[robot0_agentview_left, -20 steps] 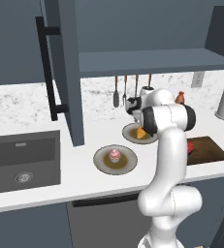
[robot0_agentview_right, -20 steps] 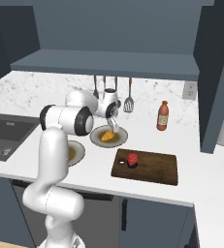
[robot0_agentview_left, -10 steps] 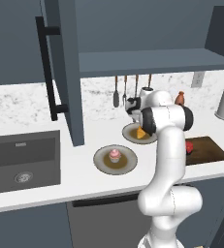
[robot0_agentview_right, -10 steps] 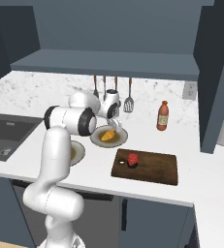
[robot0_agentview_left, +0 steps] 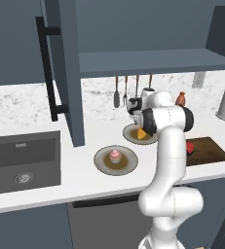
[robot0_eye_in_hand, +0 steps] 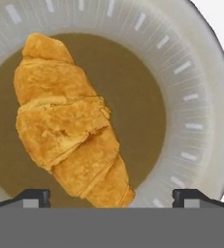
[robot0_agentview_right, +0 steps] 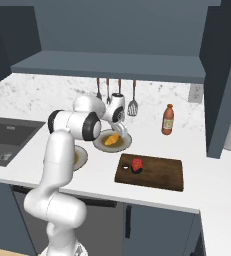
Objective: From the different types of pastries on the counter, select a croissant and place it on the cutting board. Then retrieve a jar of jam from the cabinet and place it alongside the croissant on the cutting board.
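The croissant (robot0_eye_in_hand: 70, 126) lies untouched on its grey-rimmed plate (robot0_eye_in_hand: 200, 97) beneath the gripper (robot0_eye_in_hand: 111, 196), whose jaws are spread wide and empty, while a small red jar (robot0_agentview_right: 136, 164) already sits on the cutting board (robot0_agentview_right: 159, 172).

Pretty flat, even rendered light is seen all round, with the counter (robot0_agentview_left: 80, 177) kept bright, the recess under the cabinet (robot0_agentview_left: 60, 63) bright too, shadows barely cast, and no glare or blur noticed anywhere.
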